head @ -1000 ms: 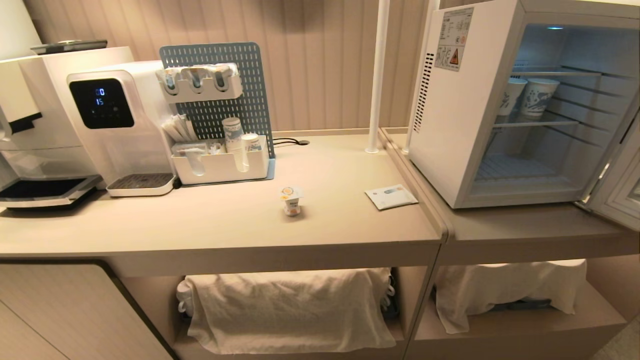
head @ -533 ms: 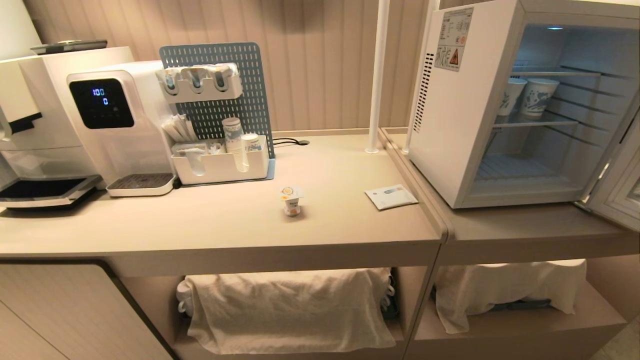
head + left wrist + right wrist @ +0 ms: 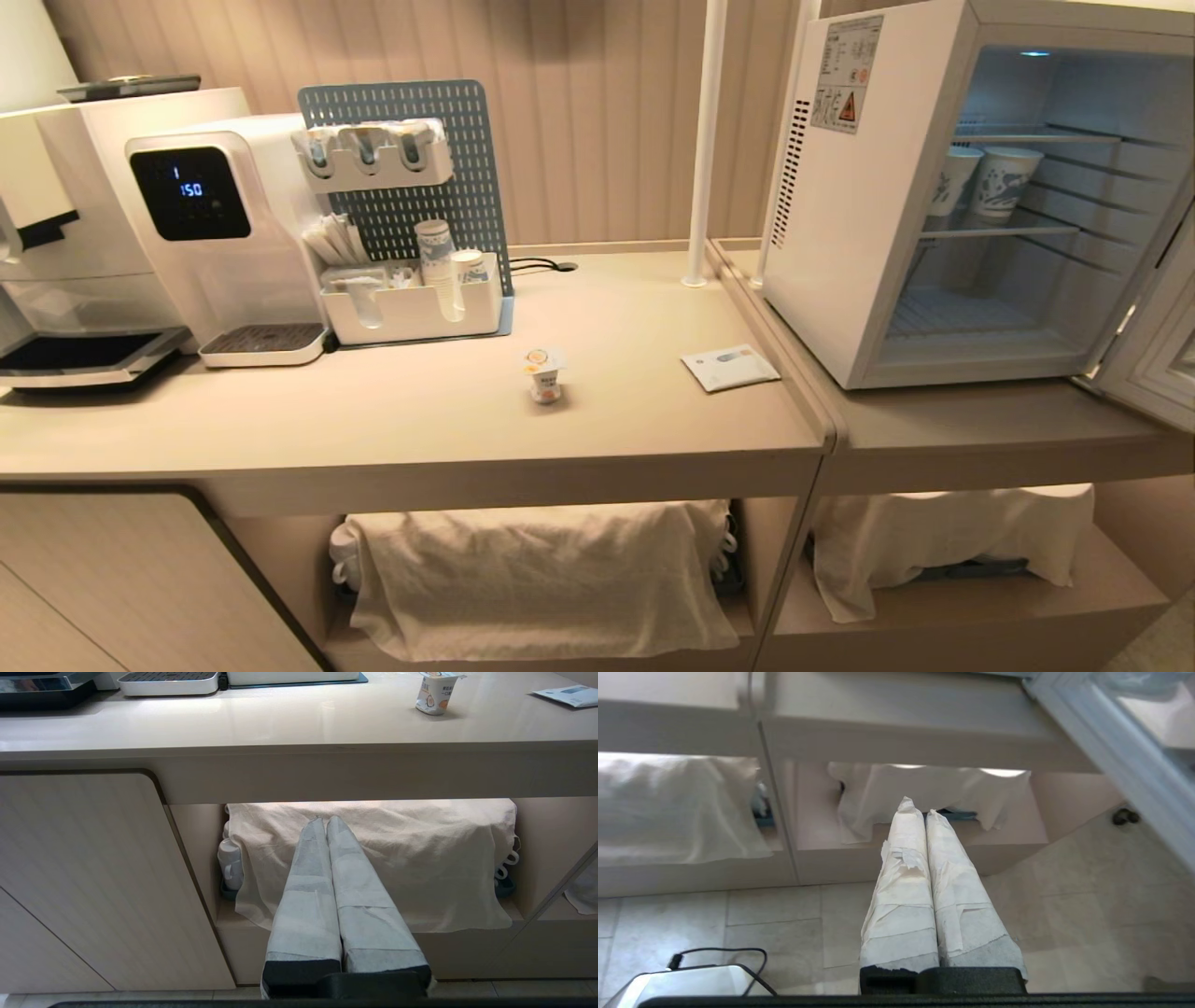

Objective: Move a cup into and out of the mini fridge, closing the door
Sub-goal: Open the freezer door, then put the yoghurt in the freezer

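**Cup on the counter, fridge open, both arms low**

On the counter (image 3: pixel 653 308), seen from the head, the cup (image 3: pixel 544 374) stands upright, well apart from the fridge (image 3: pixel 859 243) to its right. A flat packet (image 3: pixel 730 366) lies between them. The door (image 3: pixel 1158 345) is swung wide open at the right edge; two paper cups (image 3: pixel 990 182) sit on a wire shelf inside. Neither arm shows here.

From the left wrist, the left gripper (image 3: pixel 327 822) hangs below counter height, jaws pressed together on nothing, facing a cloth (image 3: pixel 420 858) draped over the lower shelf. The cup (image 3: pixel 435 696) shows up on the counter beyond.

From the right wrist, the right gripper (image 3: pixel 916 807) is also low, jaws together and empty, aimed at the shelf under the fridge, with the door (image 3: pixel 1120 760) frame slanting overhead.

By my reading the cup sits untouched and neither gripper is reaching for it. Next, a gripper must rise above the counter, spread its jaws and close round the cup's body.
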